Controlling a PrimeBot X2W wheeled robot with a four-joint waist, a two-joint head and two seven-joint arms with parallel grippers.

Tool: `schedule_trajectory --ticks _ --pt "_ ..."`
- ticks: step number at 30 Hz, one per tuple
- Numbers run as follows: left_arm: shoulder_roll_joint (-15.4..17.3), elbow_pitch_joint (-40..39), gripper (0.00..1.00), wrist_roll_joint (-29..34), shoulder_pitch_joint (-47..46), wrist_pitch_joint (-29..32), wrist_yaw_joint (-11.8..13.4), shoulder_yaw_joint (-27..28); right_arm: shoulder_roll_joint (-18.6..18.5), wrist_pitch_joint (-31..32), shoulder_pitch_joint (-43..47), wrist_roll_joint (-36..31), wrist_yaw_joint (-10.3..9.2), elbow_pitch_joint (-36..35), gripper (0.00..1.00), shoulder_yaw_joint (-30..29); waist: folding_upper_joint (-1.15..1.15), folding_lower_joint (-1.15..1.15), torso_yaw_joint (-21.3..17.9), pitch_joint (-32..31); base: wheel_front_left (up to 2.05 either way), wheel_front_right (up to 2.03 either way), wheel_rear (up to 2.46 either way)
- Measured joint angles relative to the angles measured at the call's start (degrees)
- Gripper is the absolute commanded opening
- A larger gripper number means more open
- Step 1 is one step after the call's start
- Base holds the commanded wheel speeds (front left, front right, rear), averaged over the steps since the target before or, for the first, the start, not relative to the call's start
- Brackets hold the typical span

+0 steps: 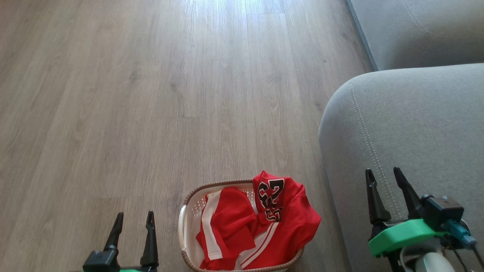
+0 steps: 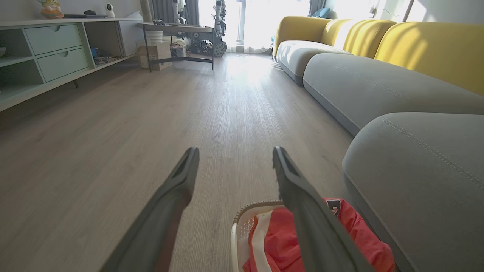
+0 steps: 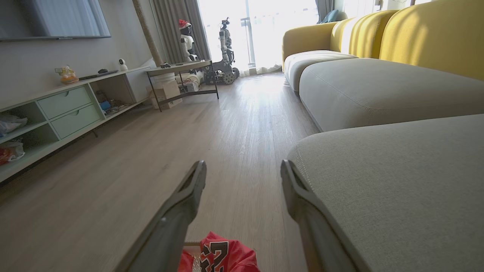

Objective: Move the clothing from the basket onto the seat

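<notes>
The left jaws and the right jaws are wide open, holding nothing. Between them, at six o'clock, red clothing fills the laundry basket.

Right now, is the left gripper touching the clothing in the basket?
Apart. The head view shows the left gripper with open jaws, and a strip of floor separates it from the basket, where the clothing lies.

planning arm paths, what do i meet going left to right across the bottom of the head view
left gripper → basket holding the clothing → right gripper, in front of the seat
</notes>
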Motion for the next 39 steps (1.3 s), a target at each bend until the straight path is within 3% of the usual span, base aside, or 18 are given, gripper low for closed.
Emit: schedule_trajectory --ticks 25,39 --pt "0.0 1.8 1.00 0.2 -1.7 0.0 -0.5 -1.9 0.0 -0.1 0.0 -0.6 0.00 -1.2 1.00 -0.5 0.00 0.00 0.1 2.9 0.00 0.00 0.00" --pt "0.0 8.3 1.00 2.1 -13.7 0.0 -1.3 -4.5 0.0 -0.1 -7.1 -2.6 0.00 -6.5 1.00 -4.0 0.00 0.00 -0.6 13.6 0.00 0.00 0.00"
